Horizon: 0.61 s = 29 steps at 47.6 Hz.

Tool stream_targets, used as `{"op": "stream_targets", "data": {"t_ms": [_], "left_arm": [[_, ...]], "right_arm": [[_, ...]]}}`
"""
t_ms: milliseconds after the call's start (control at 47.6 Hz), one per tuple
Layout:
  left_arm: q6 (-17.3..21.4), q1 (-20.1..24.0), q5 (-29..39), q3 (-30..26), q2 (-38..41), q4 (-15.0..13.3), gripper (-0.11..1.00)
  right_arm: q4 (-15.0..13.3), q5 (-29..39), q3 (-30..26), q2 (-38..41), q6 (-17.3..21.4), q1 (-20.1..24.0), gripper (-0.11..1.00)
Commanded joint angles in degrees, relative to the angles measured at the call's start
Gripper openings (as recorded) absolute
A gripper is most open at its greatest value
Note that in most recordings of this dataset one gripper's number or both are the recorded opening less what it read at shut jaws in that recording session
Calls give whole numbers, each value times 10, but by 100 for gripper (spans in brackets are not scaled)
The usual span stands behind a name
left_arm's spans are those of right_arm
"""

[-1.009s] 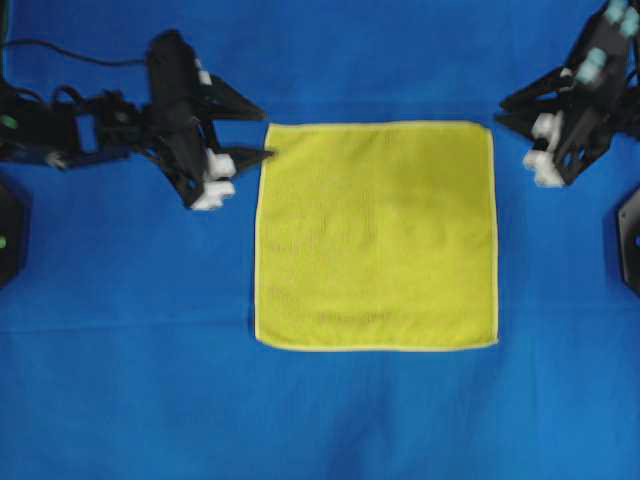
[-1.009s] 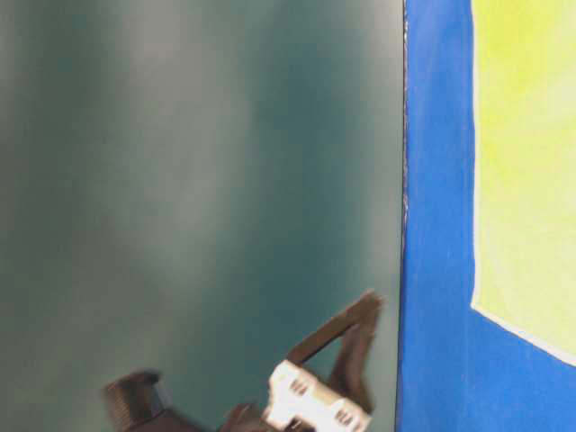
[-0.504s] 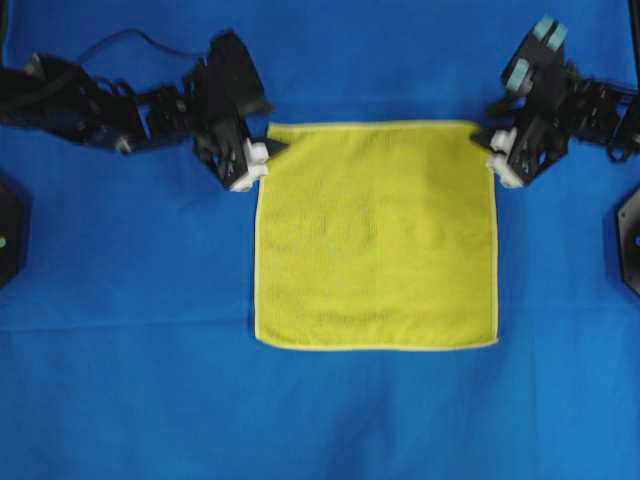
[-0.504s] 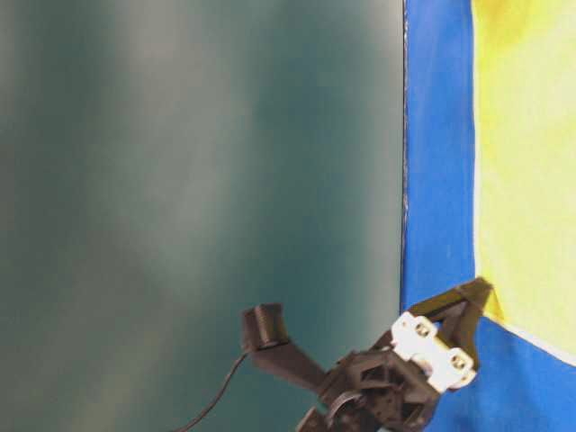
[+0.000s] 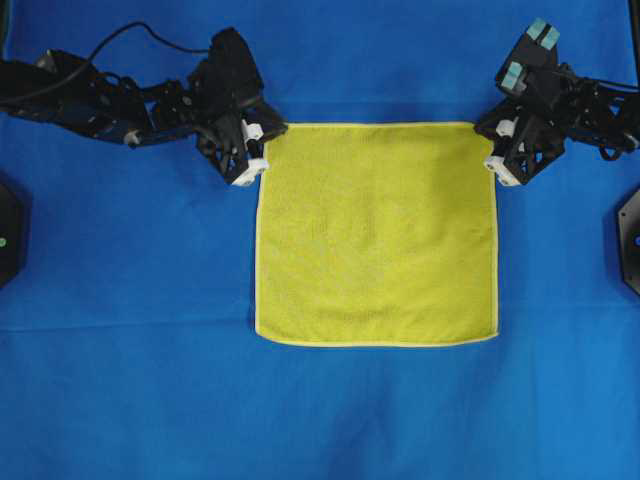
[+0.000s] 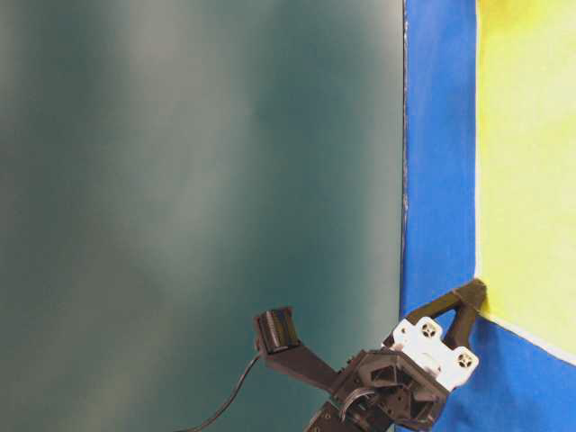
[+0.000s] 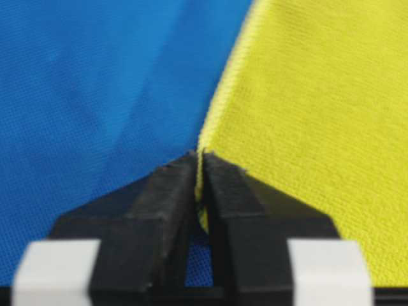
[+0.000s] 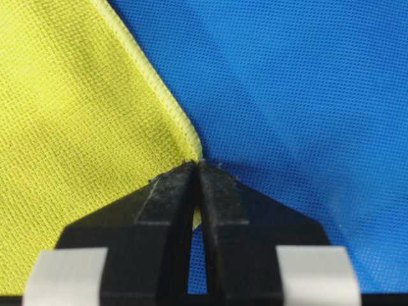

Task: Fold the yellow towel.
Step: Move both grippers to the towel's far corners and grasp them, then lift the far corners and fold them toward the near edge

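The yellow towel point(image 5: 376, 234) lies flat and square on the blue cloth, with a thin pale hem. My left gripper point(image 5: 272, 132) is at its far left corner, shut on that corner; the left wrist view shows the hem pinched between the black fingertips point(image 7: 200, 156). My right gripper point(image 5: 487, 128) is at the far right corner, shut on it; the right wrist view shows the corner of the towel point(image 8: 76, 127) caught between the tips point(image 8: 196, 164). In the table-level view the left gripper point(image 6: 474, 290) touches the towel's corner point(image 6: 531, 180).
The blue cloth point(image 5: 320, 410) covers the whole table. Black arm bases stand at the left edge point(image 5: 8, 232) and the right edge point(image 5: 630, 240). A dark green wall point(image 6: 198, 180) fills the table-level view's left.
Both grippers moved in from beside the towel to its two far corners and shut on them. The towel still lies flat.
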Motion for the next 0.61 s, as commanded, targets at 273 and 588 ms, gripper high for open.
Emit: {"op": "stream_targets", "data": {"t_ms": [273,588], "left_arm": [[23,2,54,-19,-76,1,1],[36,-6,75,-21,-120,2,1]], "right_arm": [[2,49,-9,-99,4,-1,2],[4,114,4,-205,7,-1,2]]}}
